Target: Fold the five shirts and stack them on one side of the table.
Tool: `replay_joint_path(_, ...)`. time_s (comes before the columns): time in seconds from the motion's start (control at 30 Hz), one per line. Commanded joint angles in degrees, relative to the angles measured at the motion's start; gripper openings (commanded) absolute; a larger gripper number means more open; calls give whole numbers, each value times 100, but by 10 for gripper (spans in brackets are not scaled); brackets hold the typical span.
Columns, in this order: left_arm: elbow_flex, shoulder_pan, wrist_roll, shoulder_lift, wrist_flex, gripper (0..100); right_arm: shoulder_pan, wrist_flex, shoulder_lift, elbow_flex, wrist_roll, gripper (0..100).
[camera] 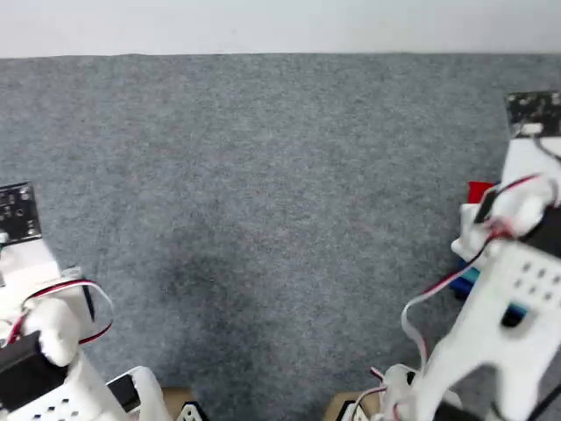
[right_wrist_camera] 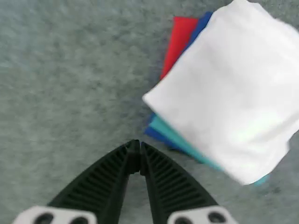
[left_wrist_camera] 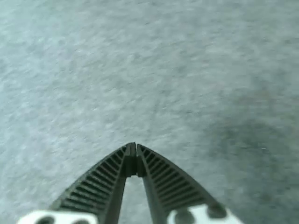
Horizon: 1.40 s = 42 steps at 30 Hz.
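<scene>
My right gripper [right_wrist_camera: 136, 158] has its ribbed black jaws pressed together at the tips, with nothing between them. It hangs over the grey felt [camera: 263, 175] that covers the table. The stack of folded shirts [right_wrist_camera: 243, 121] lies just ahead of those closed tips, near them but not touching. A white shirt [right_wrist_camera: 219, 79] is on top and tilted askew to the layers below. A teal shirt [right_wrist_camera: 172, 134] shows along the edge under it, then a blue shirt [right_wrist_camera: 202, 23], and a red shirt [right_wrist_camera: 180, 37] pokes out furthest at the bottom; I can make out four colours. From overhead, the stack sits at the right edge of the table, about midway between near and far, largely covered by my right arm [camera: 500, 324], with slivers of red and blue showing beside it. My left gripper [left_wrist_camera: 132, 158] is also closed tip to tip on nothing, above bare felt. Its arm [camera: 53, 351] is at the near left, well apart from the stack.
</scene>
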Motion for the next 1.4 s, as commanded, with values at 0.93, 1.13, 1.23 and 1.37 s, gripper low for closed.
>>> replay_joint_path(0.93,3336,1714,1090,-35,-3191,5,-1182,-3222,-4453,6233,-2875,9)
replay_joint_path(1.13,3996,2119,1108,-35,-4035,5,-1200,-3618,-5305,7464,-2277,9)
replay_joint_path(1.23,4497,2136,1108,-35,-4747,5,-1200,-3679,-5938,8009,-2022,9)
replay_joint_path(1.37,4901,2136,1116,-35,-5187,5,-1209,-3495,-6870,8668,-2022,9)
